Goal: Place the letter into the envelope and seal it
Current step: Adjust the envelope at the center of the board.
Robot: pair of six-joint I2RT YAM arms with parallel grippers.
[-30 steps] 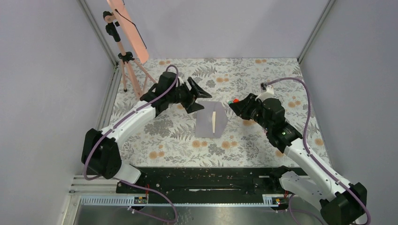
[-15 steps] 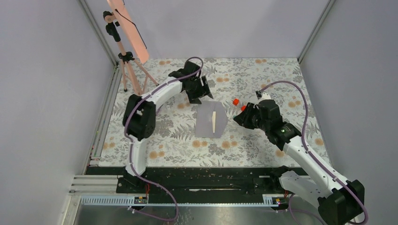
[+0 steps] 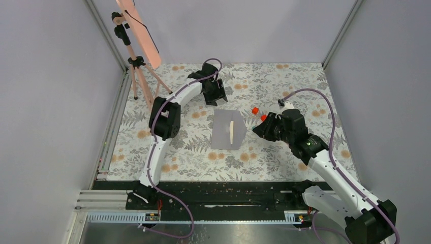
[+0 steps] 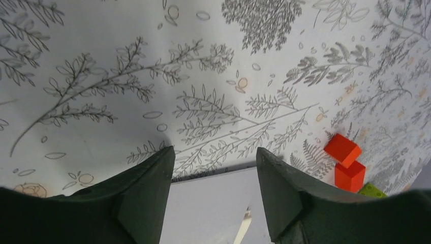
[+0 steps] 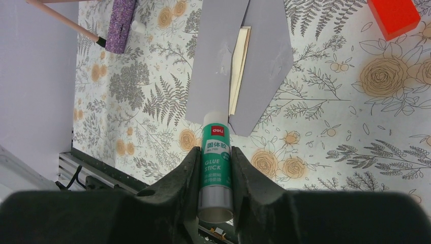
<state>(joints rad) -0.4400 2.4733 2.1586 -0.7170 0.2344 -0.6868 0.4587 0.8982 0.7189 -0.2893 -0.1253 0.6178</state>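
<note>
- The right gripper (image 5: 216, 152) is clenched on a green glue stick (image 5: 216, 175), whose white tip points at the near end of the envelope (image 5: 216, 61). Whether that tip is cap or bare glue I cannot tell.
- The right gripper has drawn back a little from the envelope's right edge, and two red blocks (image 3: 258, 113) it partly covered a second ago are now exposed beside it.
- The left gripper (image 4: 213, 155) is released, its jaws apart with patterned tabletop (image 4: 152, 76) and the envelope's edge in view between them.
- The left arm has made the bigger move. A second ago it stood at the envelope's far left corner. Now it is folded back towards the far side of the table, and its gripper is down close to the tabletop just beyond the envelope's far edge, holding nothing.
- The envelope has not shifted and lies flat mid-table between the two arms.
- The letter (image 5: 240, 61) is inside it, showing only as a narrow cream strip in the gap between the body and the opened-out flap.
- My reading is that insertion is done and neither arm is handling the paper now. The left arm has cleared out, which leaves room for the glue stick.
- Sealing is what remains: glue along the flap, then pressing it down. The loose flap will probably need holding so that it does not slide.
</note>
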